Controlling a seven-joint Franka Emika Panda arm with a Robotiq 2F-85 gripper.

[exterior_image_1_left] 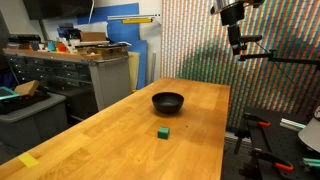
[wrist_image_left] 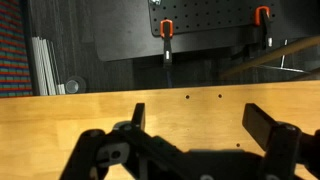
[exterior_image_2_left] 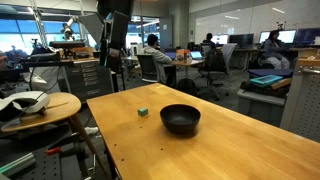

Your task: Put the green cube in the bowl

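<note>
A small green cube (exterior_image_1_left: 163, 132) lies on the wooden table, a little in front of the black bowl (exterior_image_1_left: 168, 101); both also show in an exterior view, the cube (exterior_image_2_left: 143, 112) left of the bowl (exterior_image_2_left: 180, 119). My gripper (exterior_image_1_left: 236, 48) hangs high above the table, near one edge, well away from both; it also shows in an exterior view (exterior_image_2_left: 112, 65). In the wrist view the gripper (wrist_image_left: 198, 120) is open and empty over bare wood; cube and bowl are out of that view.
The wooden table (exterior_image_1_left: 120, 130) has a yellow tape mark (exterior_image_1_left: 29, 159) near one corner. A workbench with clutter (exterior_image_1_left: 80, 55) and a bin stand beside it. A round stool with a headset (exterior_image_2_left: 30, 105) is near the table. Clamps (wrist_image_left: 167, 30) sit on a black board beside the table.
</note>
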